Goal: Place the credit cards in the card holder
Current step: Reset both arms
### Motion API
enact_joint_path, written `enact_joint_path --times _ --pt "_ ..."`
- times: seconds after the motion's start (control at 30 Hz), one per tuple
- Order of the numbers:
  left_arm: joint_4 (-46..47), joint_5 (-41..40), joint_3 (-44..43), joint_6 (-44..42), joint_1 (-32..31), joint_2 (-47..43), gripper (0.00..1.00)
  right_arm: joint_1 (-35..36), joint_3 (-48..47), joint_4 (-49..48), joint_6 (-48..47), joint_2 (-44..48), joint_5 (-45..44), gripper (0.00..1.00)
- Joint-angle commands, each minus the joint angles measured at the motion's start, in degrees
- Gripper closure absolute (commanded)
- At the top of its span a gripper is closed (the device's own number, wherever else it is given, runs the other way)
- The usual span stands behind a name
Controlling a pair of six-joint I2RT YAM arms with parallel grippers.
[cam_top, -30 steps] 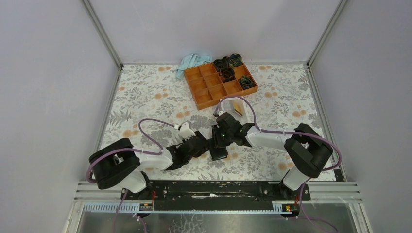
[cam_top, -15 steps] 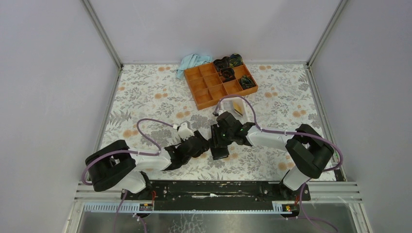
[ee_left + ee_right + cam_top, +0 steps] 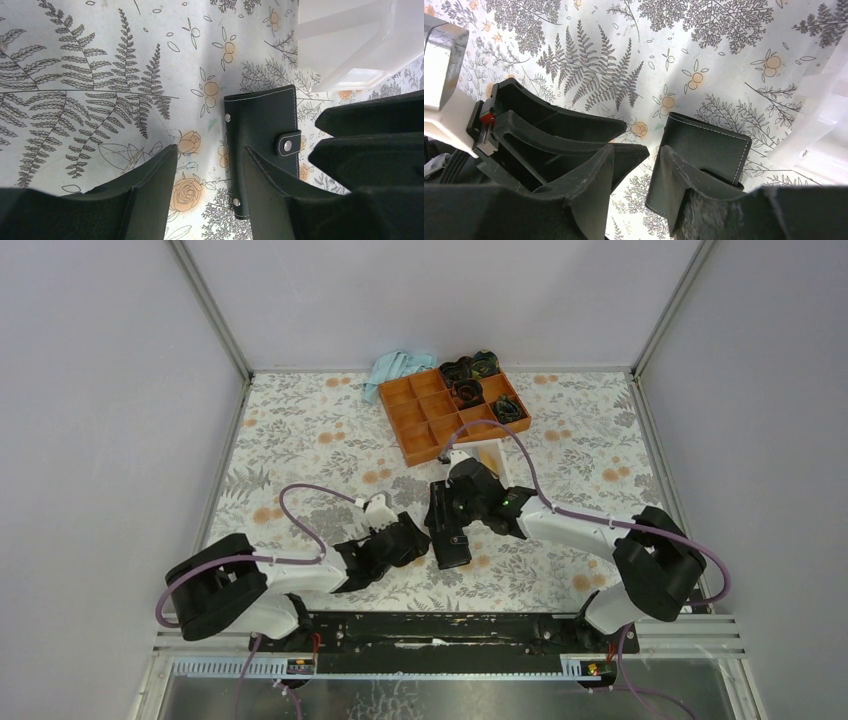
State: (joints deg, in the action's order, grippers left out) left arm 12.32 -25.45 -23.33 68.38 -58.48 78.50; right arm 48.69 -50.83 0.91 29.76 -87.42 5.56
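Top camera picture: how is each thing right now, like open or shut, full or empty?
card holder: folded shut, tab snapped, flat on the table, not held
credit cards: in the white box, not in the card holder
white box: open-topped, holding cards
orange tray: some compartments hold dark things, the others are empty
blue cloth: crumpled
left gripper: open, holding nothing
right gripper: open, holding nothing

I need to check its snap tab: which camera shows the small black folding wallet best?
Left wrist: the black folding wallet lies nearly whole, snap tab showing. Right wrist shows it partly behind a finger; the top view shows it small.
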Motion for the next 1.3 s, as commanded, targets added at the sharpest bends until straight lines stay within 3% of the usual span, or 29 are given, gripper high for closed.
enact_joint_path --times 0.0,0.3,0.4,0.5,0.67,0.7,0.73,0.77,0.8,1.03,1.27 --pt "-3.37 -1.26 0.76 -1.78 -0.41 -2.64 0.42 -0.11 -2.23 0.47 -1.92 2.98 -1.85 0.53" --pt "-6.53 -4.23 1.67 -3.3 -0.39 -8.92 0.42 -0.13 1.23 6.21 -4.41 10.67 -13.9 0.51" --pt "-8.71 -5.32 1.41 -4.1 -0.34 -11.13 0.35 -0.08 3.16 8.44 -3.86 13.6 -15.89 0.45" --pt "-10.73 -6.43 1.19 -4.86 -0.36 -13.89 0.28 -0.13 6.73 8.82 -2.32 17.63 -16.83 0.32" --pt "-15.61 -8.62 0.01 -6.31 -0.41 -17.85 0.15 -0.08 13.14 9.62 -0.68 24.98 -21.15 0.21" --pt "-16.72 -9.05 -0.34 -6.41 -0.41 -18.33 0.13 -0.08 13.98 9.84 -0.73 26.5 -22.46 0.14" --pt "-17.51 -9.48 -0.52 -6.68 -0.41 -18.77 0.09 -0.13 14.65 10.08 -1.0 27.47 -23.66 0.01" --pt "-18.35 -9.85 -0.89 -6.9 -0.35 -19.17 0.01 -0.1 14.99 10.64 -1.32 28.23 -24.89 0.01" --pt "-19.43 -10.34 -1.29 -7.06 -0.39 -19.39 0.0 -0.08 15.13 11.41 -1.76 28.91 -25.96 0.01" --pt "-25.27 -13.4 -2.69 -7.3 -0.38 -22.65 0.0 -0.13 15.39 15.34 -1.26 34.23 -35.99 0.01" --pt "-25.79 -14.63 -1.95 -7.56 -0.38 -24.73 0.0 -0.08 13.39 23.87 5.63 34.68 -46.89 0.01"
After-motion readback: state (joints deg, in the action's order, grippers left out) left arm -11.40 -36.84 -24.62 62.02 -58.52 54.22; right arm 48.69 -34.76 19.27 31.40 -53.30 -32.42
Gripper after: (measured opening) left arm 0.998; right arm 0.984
